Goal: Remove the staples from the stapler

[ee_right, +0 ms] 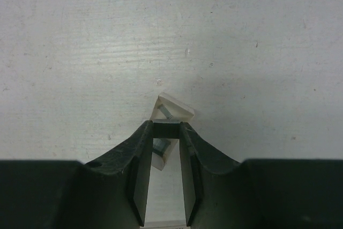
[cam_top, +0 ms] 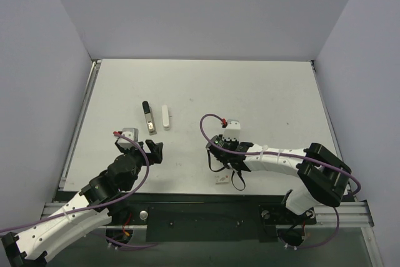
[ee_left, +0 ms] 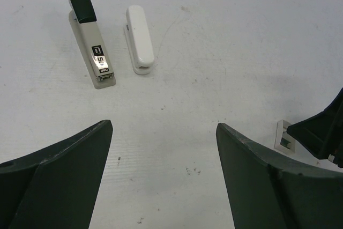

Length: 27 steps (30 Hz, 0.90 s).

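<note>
Gaping left fingers (ee_left: 59, 175) face stapler (ee_left: 92, 46); right fingers (ee_right: 136, 175) nearly closed around white card (ee_right: 174, 108), grip unclear.

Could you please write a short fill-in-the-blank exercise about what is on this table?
1. The left hand is wide ___ and holds nothing.
2. In the left wrist view, the white bar lies to the ___ of the black-tipped bar.
3. The two bars do not ___ each other.
Missing words: open; right; touch.

The stapler (ee_left: 91, 41) and a white bar (ee_left: 140, 38) lie side by side toward the left edge, the lane between them perhaps too tight for fingers. The table's (cam_top: 262, 85) far half is open. The right arm (cam_top: 275, 159) blocks the near-right corner.
</note>
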Tool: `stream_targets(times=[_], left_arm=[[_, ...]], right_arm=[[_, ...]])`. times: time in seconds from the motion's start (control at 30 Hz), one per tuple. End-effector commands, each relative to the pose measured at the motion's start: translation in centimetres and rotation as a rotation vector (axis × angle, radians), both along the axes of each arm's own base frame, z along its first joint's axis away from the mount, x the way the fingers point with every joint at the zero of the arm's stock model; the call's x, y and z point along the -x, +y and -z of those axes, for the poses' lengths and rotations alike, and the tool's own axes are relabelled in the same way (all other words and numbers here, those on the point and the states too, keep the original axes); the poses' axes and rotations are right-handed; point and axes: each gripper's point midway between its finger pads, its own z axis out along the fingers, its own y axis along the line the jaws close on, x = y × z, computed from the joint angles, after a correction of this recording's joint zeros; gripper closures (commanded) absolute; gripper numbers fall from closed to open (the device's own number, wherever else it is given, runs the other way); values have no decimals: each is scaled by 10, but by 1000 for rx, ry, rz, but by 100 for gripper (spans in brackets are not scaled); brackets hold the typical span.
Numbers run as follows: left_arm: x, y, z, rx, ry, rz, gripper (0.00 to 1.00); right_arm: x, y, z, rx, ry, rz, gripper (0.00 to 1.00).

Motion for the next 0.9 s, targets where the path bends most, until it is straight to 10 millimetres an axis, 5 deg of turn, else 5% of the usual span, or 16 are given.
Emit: stream_targets(times=[0.0,0.3,0.87], left_arm=[[0,0,-6,19,-13,1,11],[0,0,-4,14,-10,2,10],[-1,-5,1,1,3,20,10]], right_arm=[[-1,-1,1,10,-17,19,78],[-1,1,-2,1,-21,12,73],[-1,-10,-42,3,-98,-36,70]])
